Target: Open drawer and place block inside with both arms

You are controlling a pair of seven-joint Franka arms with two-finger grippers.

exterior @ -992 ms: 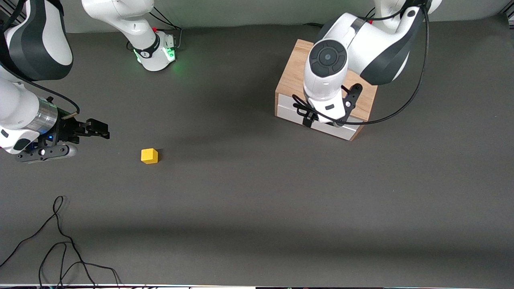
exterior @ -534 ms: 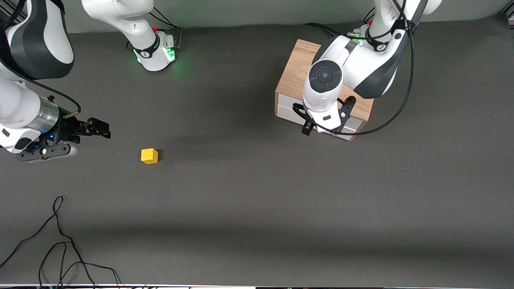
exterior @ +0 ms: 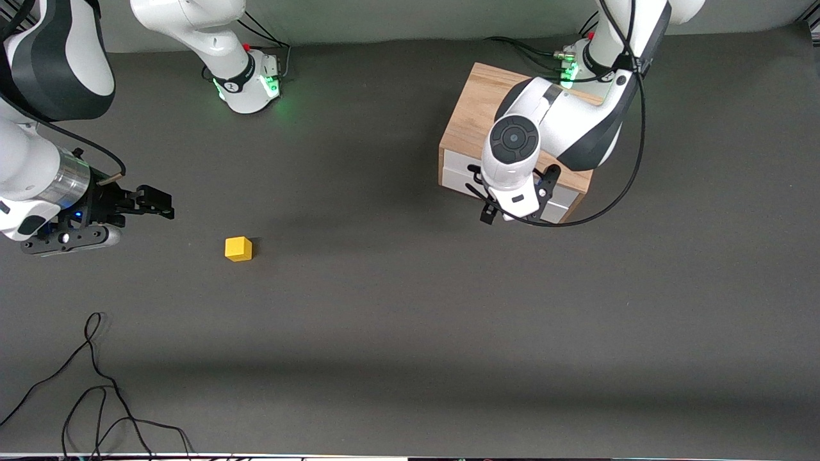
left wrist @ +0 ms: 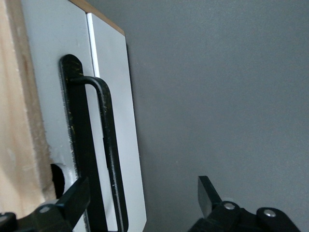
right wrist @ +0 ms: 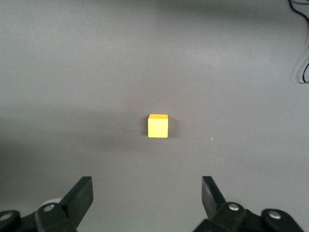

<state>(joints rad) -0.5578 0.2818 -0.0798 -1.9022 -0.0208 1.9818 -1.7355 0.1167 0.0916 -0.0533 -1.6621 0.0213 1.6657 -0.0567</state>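
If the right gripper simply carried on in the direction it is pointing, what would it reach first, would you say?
Most likely the yellow block. It sits centred ahead of the open right gripper, with only bare table between them, though depth is hard to judge.
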